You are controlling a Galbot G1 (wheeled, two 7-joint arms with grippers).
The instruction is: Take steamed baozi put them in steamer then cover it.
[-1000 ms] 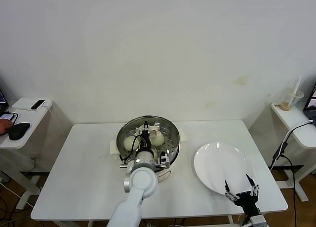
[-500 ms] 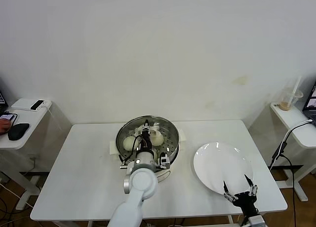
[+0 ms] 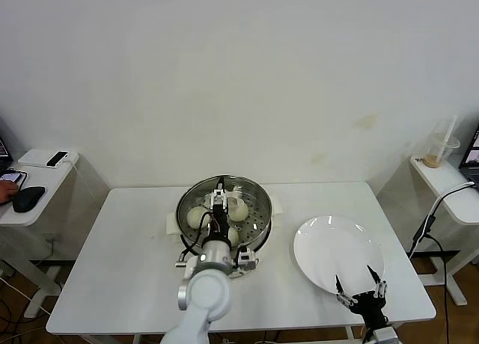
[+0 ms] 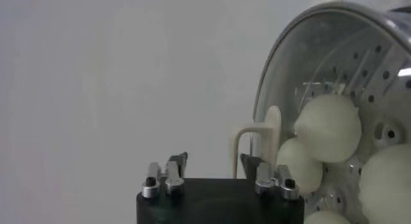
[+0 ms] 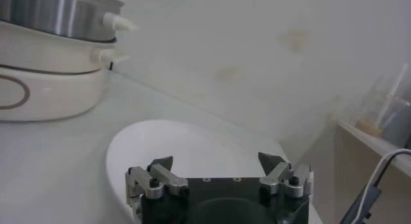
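Steamer (image 3: 258, 197): sitting mid-table, rim covered by a glass lid.
Baozi (image 4: 327, 127): lying inside steamer on its perforated floor.
Left gripper (image 3: 218, 203): hovering over steamer, jaws parting, gripping nothing.
Right gripper (image 3: 356, 285): idling wide over the plate's (image 3: 322, 243) near edge.

Four baozi (image 4: 327, 128) show in the left wrist view, all inside one steamer (image 4: 334, 33). The head view shows only three of them: one at 9 o'clock in the basket (image 3: 196, 217), one near 2 o'clock (image 3: 239, 209) and one at 5 o'clock (image 3: 233, 236). There is one plate (image 3: 329, 243), at 3 o'clock from the steamer. One main surface (image 3: 120, 269) carries both, and two side tables stand beside it, one at 9 o'clock (image 3: 45, 181) and one at 3 o'clock (image 3: 441, 183). There are two hands, left (image 4: 212, 161) and right (image 5: 218, 161). One cup (image 3: 438, 151) stands on the 3 o'clock table.
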